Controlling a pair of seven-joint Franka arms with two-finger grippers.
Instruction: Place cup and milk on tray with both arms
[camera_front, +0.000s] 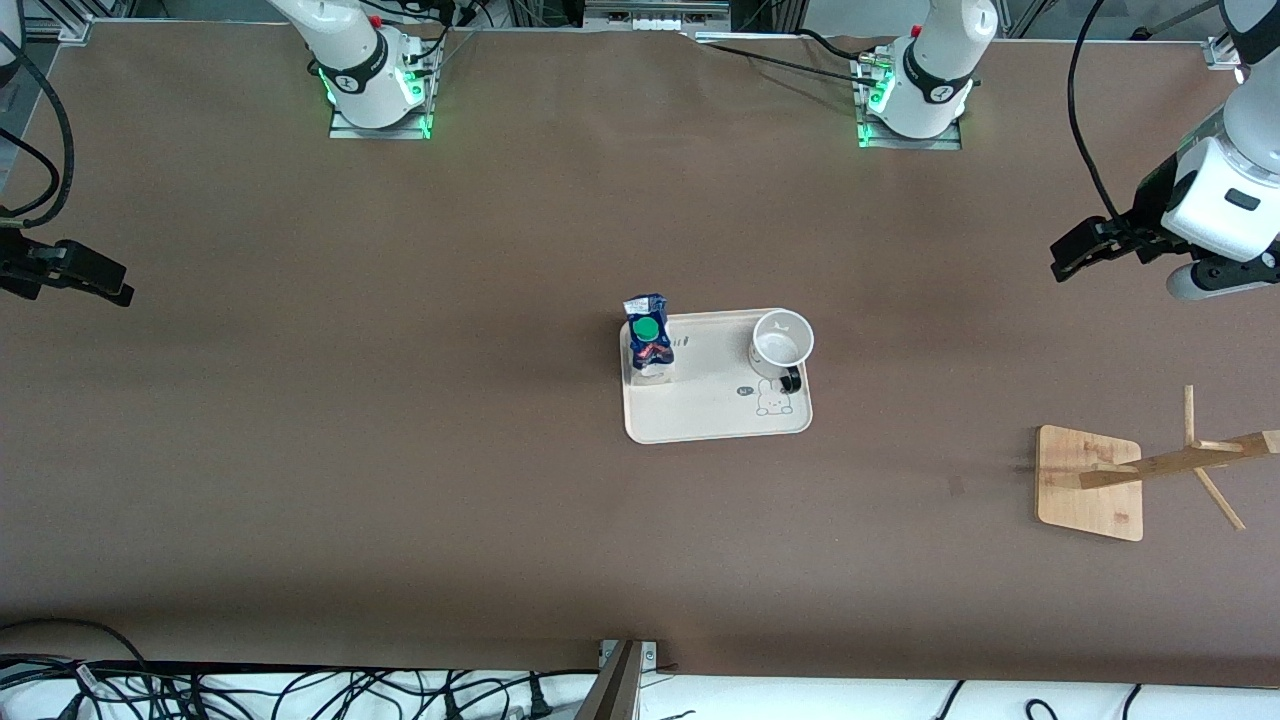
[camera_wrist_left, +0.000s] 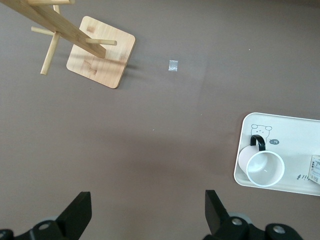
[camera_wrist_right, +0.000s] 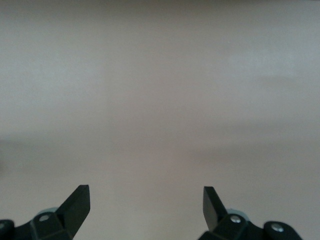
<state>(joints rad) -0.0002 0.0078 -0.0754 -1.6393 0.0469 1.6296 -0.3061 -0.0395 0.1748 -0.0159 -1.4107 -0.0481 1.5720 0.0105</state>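
The cream tray (camera_front: 715, 415) lies mid-table. The blue-and-white milk carton (camera_front: 648, 335) with a green cap stands on the tray at the end toward the right arm. The white cup (camera_front: 781, 340) stands upright on the tray at the end toward the left arm, its black handle toward the front camera. The left wrist view shows the cup (camera_wrist_left: 265, 168), the tray (camera_wrist_left: 295, 125) and an edge of the milk (camera_wrist_left: 315, 170). My left gripper (camera_front: 1065, 262) (camera_wrist_left: 148, 205) is open and empty over bare table at the left arm's end. My right gripper (camera_front: 115, 290) (camera_wrist_right: 146, 200) is open and empty over bare table at the right arm's end.
A wooden stand with a square base (camera_front: 1090, 485) and pegs stands at the left arm's end, nearer the front camera than the tray; it also shows in the left wrist view (camera_wrist_left: 102, 50). A small scrap of tape (camera_wrist_left: 173, 65) lies on the brown table.
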